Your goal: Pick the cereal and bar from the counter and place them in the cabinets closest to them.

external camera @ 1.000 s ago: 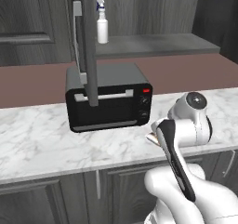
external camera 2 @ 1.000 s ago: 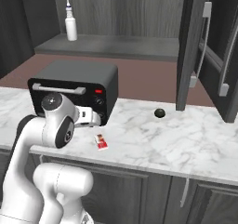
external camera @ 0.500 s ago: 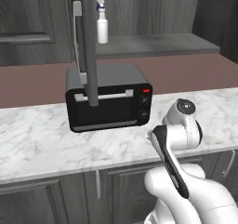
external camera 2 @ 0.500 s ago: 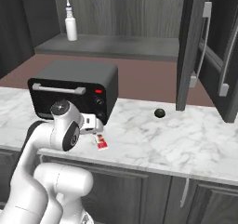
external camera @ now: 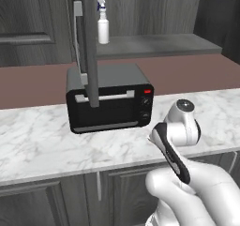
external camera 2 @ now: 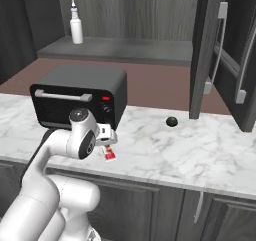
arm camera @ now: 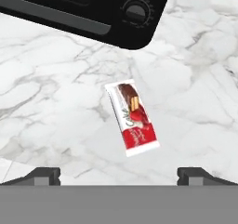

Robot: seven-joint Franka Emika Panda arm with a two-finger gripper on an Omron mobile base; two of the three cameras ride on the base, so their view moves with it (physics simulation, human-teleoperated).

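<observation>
Bar point(arm camera: 133, 118) lies flat on desk point(arm camera: 56, 102), just in front of toaster oven point(arm camera: 93, 9). Hand point(arm camera: 118, 174) above it, jaws wide apart, empty. Judged light, thin, slick wrapper; pinch across narrow width, mid-length.

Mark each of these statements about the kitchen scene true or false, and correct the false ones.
1. The bar lies flat on the counter. True.
2. The tool is shut on the bar. False: its jaws stand open above the bar, which lies free.
3. The toaster oven stands on the counter. True.
4. The spray bottle stands on the counter beside the toaster oven. False: it stands on the shelf board above and behind it.
5. A small black knob lies on the counter. True.
</observation>
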